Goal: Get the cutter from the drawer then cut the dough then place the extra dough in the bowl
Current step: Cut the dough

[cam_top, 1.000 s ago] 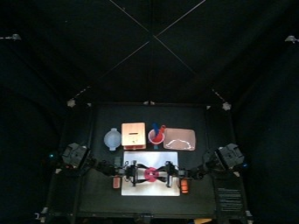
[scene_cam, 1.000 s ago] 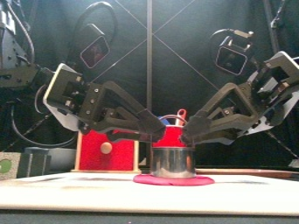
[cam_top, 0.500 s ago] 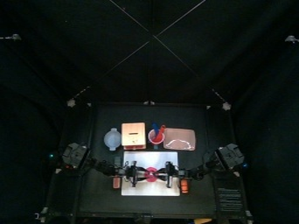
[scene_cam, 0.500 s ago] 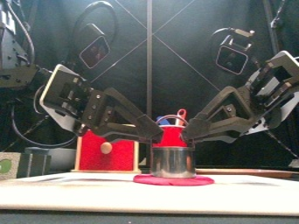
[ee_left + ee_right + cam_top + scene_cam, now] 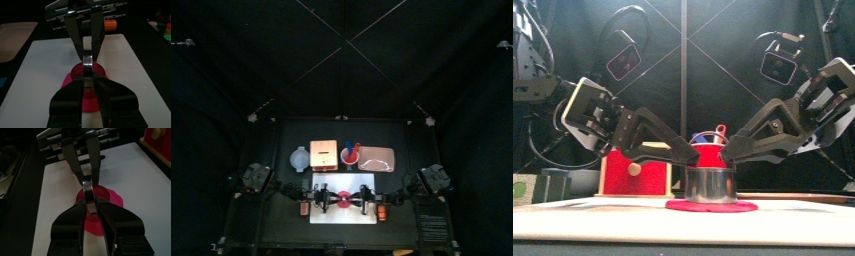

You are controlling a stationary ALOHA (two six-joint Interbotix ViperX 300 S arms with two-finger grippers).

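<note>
Plainly the cutting step is in hand: the cutter (image 5: pixel 708 186) stands upright on the pink dough (image 5: pixel 711 206), about at its middle, with a rim of dough showing all round its base on the white board (image 5: pixel 345 216). The left tool (image 5: pixel 87 76) and the right tool (image 5: pixel 85 199) meet tip to tip over the cutter, each narrowed almost shut and seemingly pinching its thin metal top from opposite sides. Next, I judge, comes a firm, even press straight down so the ring cuts through, then a clean lift without dragging the dough. The bowl (image 5: pixel 299 158) waits well apart at the back left, beside the box (image 5: pixel 323 152).
</note>
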